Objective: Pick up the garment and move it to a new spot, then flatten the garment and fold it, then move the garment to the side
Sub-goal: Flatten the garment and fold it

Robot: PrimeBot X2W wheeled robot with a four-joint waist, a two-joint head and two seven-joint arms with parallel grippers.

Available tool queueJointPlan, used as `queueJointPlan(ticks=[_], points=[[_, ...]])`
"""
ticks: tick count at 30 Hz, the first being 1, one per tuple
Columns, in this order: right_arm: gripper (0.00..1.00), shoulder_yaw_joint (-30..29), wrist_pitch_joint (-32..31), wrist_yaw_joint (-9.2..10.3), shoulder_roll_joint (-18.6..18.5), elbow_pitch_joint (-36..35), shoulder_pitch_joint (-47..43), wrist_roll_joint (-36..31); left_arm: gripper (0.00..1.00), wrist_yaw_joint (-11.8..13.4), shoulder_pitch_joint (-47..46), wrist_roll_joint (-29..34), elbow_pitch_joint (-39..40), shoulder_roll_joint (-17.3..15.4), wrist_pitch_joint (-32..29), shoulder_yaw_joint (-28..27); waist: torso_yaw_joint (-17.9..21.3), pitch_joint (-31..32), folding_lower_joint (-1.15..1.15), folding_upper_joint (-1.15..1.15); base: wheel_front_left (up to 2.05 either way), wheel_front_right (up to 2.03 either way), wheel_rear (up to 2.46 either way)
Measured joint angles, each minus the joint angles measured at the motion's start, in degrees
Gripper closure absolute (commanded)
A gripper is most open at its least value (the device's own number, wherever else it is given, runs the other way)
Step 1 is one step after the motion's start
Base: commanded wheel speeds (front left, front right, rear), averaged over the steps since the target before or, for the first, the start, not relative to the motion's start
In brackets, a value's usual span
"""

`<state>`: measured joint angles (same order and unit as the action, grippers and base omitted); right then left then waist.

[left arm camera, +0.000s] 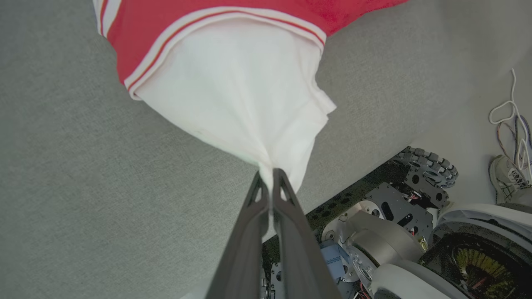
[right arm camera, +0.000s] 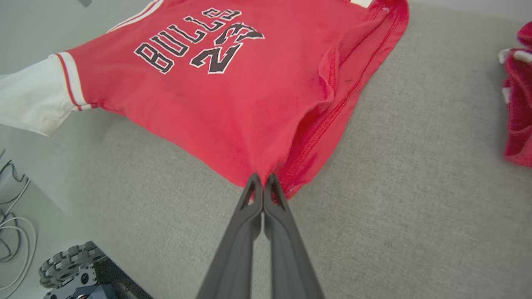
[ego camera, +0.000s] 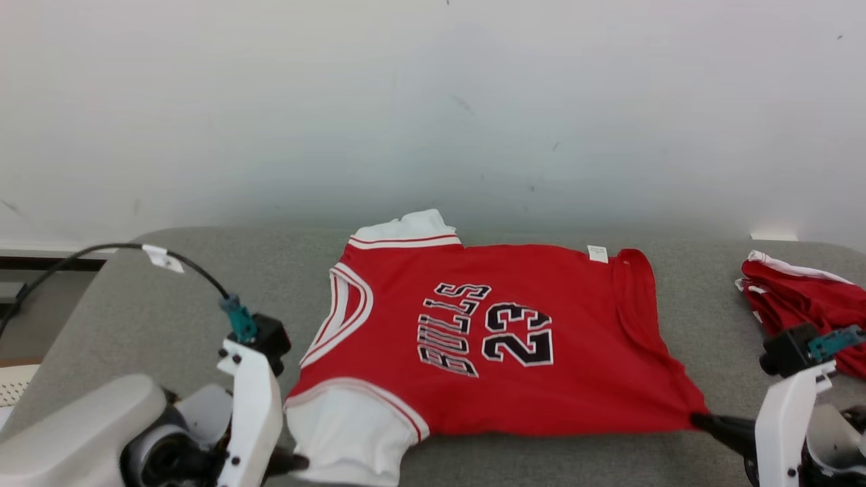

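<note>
The garment [ego camera: 494, 338] is a red jersey with white sleeves and black "BULLS 23" lettering, spread sideways on the grey table [ego camera: 541, 453]. My left gripper [left arm camera: 272, 176] is shut on the white sleeve [left arm camera: 245, 95] at the jersey's near left corner, close to the table's front edge. My right gripper [right arm camera: 262, 182] is shut on the red hem corner [right arm camera: 266, 162] at the near right. In the head view the left gripper [ego camera: 298, 462] and the right gripper [ego camera: 700, 421] sit at the two near corners, with the cloth drawn taut between them.
A second red and white garment [ego camera: 805, 297] lies bunched at the table's right end. The robot's base and wheels [left arm camera: 428, 166] show below the front edge, with cables [left arm camera: 509, 112] and a shoe [left arm camera: 505, 176] on the floor. A white wall [ego camera: 433, 101] stands behind the table.
</note>
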<state>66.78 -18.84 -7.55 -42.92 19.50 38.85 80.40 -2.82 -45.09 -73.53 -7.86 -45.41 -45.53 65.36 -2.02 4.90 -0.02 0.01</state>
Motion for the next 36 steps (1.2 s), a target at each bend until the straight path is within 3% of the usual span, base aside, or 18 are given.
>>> queueJointPlan(ticks=[7, 12, 16, 21, 27, 36], points=[[1.0, 1.72, -5.7, 0.0, -8.09, -10.9, -6.69, 5.37, 1.0, 5.81, 6.0, -6.16, 15.4, -8.09, -6.64, 1.99, 0.36, 0.61, 0.01, 0.0, 0.0, 0.0, 0.0], [1.0, 2.88, -9.9, 0.0, -14.49, -18.62, -9.95, 7.5, 1.0, 9.23, 9.1, -10.82, 22.93, -11.6, -8.06, 1.85, 0.9, 0.46, 0.01, 0.0, 0.0, 0.0, 0.0], [1.0, 2.38, -11.11, 0.0, -17.06, -21.78, -10.26, 8.97, 1.0, 10.46, 9.23, -11.57, 24.9, -13.28, -9.32, 1.85, 1.43, 0.03, 0.01, 0.0, 0.0, 0.0, 0.0], [1.0, 1.9, -12.78, 0.0, -16.57, -20.78, -9.21, 9.62, 1.0, 10.37, 8.14, -12.74, 22.41, -12.2, -9.27, 0.32, 1.95, -0.74, 0.02, 0.0, 0.0, 0.0, 0.0], [1.0, 0.76, -15.44, 0.0, -12.37, -16.83, -5.61, 12.85, 1.0, 9.05, 4.32, -13.99, 15.13, -8.13, -9.59, -1.86, 2.31, -2.37, 0.02, 0.0, 0.0, 0.0, 0.0], [1.0, -0.13, -18.58, 0.0, -6.39, -3.96, -0.25, 17.05, 1.0, 8.25, -1.9, -12.5, -0.16, -1.77, -10.94, -2.64, 2.3, -4.74, 0.03, 0.0, 0.0, 0.0, 0.0]])
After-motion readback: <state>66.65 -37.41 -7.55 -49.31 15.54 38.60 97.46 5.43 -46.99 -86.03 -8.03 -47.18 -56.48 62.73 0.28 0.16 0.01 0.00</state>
